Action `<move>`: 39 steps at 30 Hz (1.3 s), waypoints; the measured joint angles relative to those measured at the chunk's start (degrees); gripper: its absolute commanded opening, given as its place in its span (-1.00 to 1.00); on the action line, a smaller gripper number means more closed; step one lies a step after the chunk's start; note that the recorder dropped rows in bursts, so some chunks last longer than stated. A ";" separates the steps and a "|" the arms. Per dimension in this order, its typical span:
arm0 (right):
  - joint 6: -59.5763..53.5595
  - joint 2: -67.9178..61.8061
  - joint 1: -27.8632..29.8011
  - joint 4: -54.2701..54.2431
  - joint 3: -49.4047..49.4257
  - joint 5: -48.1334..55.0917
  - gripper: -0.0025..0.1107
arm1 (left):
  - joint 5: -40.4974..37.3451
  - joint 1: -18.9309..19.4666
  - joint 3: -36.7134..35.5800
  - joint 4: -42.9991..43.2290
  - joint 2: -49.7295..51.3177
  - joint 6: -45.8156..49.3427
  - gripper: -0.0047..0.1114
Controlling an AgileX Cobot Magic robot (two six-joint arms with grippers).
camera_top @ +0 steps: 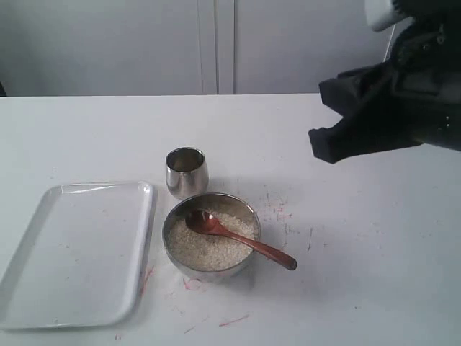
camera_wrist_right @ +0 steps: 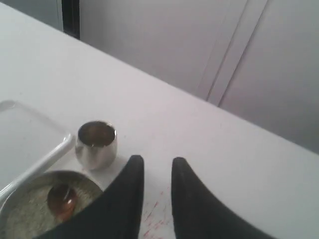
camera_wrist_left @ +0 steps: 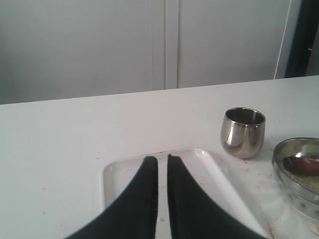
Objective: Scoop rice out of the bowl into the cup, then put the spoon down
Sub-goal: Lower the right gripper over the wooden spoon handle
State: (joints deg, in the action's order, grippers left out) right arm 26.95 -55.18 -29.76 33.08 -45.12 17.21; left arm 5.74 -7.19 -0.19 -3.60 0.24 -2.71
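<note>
While nothing is gripped yet:
Right pincer (camera_wrist_right: 157,164): narrow gap, empty, I see.
Left pincer (camera_wrist_left: 162,160): narrow slit, empty.
Risk: reddish-brown wooden spoon (camera_top: 238,237) below-left of right pincer; nudged handle tips shiny steel bowl (camera_top: 210,242), spilling off-white rice (camera_top: 205,251).

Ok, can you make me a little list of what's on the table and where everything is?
bowl: shiny metal, near the middle of the table, holding rice
spoon: brown wood, head lying on the rice, handle sticking out over the bowl's rim
cup: small shiny metal, upright, just behind the bowl; what is inside cannot be told
tray: white, beside the bowl
left gripper: up above the table, holding nothing, narrow gap between fingers
right gripper: up above the table, holding nothing, small gap between fingers
</note>
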 measured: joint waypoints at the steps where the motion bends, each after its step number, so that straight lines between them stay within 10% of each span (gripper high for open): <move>1: -2.82 0.00 -1.60 -4.28 -1.28 4.10 -0.66 | 0.00 0.00 0.00 0.00 0.00 0.00 -0.67; 11: -41.77 -6.44 -4.48 -29.80 -12.56 36.59 -0.66 | 0.00 0.00 0.00 0.00 0.00 0.00 -0.67; 25: -42.93 -10.35 -4.48 -31.13 -12.88 33.79 -0.02 | 0.00 0.00 0.00 0.00 0.00 0.00 -0.67; 39: -42.93 -13.98 -4.48 -34.77 -12.88 35.21 0.00 | 0.00 0.00 0.00 0.00 0.00 0.00 -0.67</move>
State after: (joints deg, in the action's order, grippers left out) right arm -15.98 -69.17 -34.24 -1.68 -58.00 52.43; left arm 5.74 -7.19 -0.19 -3.60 0.24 -2.71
